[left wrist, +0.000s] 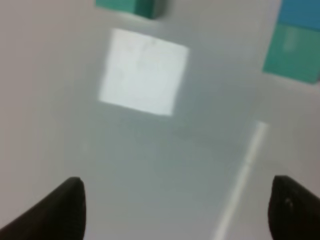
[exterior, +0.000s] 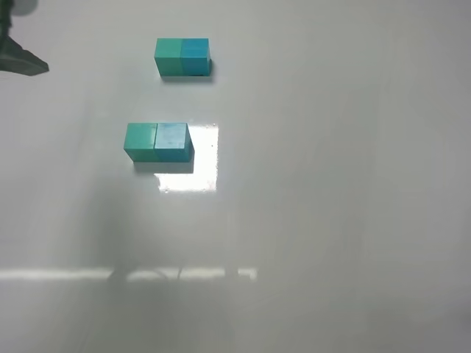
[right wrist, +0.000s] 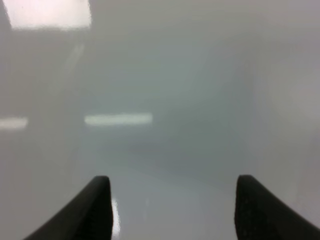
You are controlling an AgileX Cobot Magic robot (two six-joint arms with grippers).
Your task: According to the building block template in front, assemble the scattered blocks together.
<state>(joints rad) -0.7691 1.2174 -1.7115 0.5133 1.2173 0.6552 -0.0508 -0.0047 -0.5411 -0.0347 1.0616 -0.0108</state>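
Observation:
The building block template (exterior: 182, 57) is a two-tone bar at the back of the white table, green-teal on the left, blue-teal on the right. In front of it the scattered blocks stand side by side and touching: the green-teal cube (exterior: 140, 140) on the left, the blue-teal cube (exterior: 172, 140) on the right. My left gripper (left wrist: 177, 210) is open and empty above bare table. Its view shows a green-teal block (left wrist: 132, 6) at one edge and a blue-over-green pair (left wrist: 295, 45) at another; I cannot tell which is the template. My right gripper (right wrist: 172, 200) is open and empty over bare table.
A dark part of an arm (exterior: 18, 59) shows at the far left edge of the exterior view. A bright square of glare (exterior: 199, 158) lies on the glossy table (exterior: 331, 184) right of the cubes, and a light streak (exterior: 125, 274) runs nearer the front.

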